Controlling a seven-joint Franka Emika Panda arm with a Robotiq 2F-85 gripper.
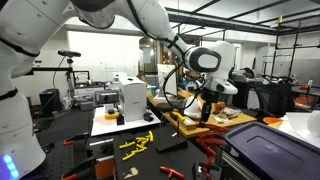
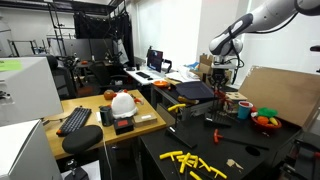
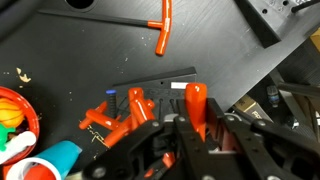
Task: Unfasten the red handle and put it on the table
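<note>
the gripper (image 3: 197, 128) has the handle (image 3: 196, 98) right in its mouth. in the wrist view the red handle stands between the two dark fingers (image 3: 168, 138). its long axis runs straight out ahead of the hand, rounded tip farthest from the wrist. the fingers sit close on either side, but i cannot tell whether the pads press on it or leave a sliver of gap.

seen from across the room, the gripper (image 1: 207, 104) hangs pointing down over the black table.

the bare black table (image 3: 80, 60) lies ahead of the fingers and off to one side. orange t-handle tools (image 3: 122, 115) sit just beside the hand on that side, and a red t-handle tool (image 3: 165, 35) lies well beyond them.

i'd say the coming move turns on that axis. freeing the handle likely means working along or around its length. after that it's a carry out past the t-handle tools to open table.
</note>
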